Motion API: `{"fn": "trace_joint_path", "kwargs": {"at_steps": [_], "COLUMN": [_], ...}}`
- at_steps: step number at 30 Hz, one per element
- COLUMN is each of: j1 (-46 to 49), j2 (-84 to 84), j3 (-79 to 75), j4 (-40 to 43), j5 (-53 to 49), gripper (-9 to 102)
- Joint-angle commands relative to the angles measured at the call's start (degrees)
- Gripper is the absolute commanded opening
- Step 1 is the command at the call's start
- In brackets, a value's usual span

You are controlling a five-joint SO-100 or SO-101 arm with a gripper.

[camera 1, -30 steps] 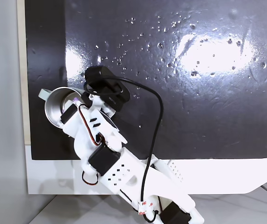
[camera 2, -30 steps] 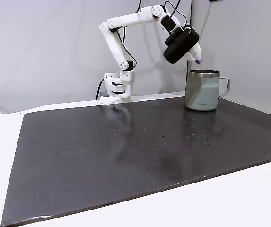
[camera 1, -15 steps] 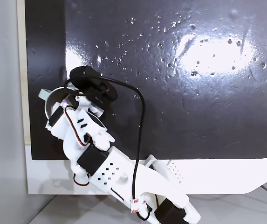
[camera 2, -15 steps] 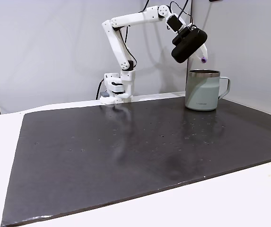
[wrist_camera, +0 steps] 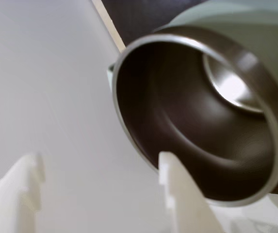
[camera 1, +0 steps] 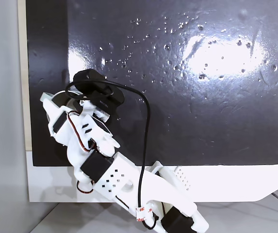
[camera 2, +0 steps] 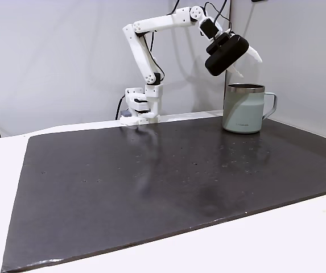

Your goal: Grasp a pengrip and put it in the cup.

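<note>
Lab bench: black mat (camera 2: 151, 182), plain white walls (camera 2: 54, 62).

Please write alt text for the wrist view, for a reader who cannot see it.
The open end effector hangs empty just above the cup, whose shiny steel inside looks empty as far as it shows. Pale wall lies at left.

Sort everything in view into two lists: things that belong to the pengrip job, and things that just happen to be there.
Belongs to the job:
- cup
- hand, open, above the cup

Just there:
- black mat
- white table
- black cable on the arm
</note>
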Motion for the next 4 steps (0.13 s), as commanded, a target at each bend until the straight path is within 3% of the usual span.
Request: {"fn": "trace_joint_path", "kwargs": {"at_steps": [1,4], "j1": [0.00,0.00], "j2": [1.85,1.93], "j3": [-2.64,-2.55], "j4": [0.09,0.09], "j5": [-0.97,-1.14], "gripper": [28,28]}}
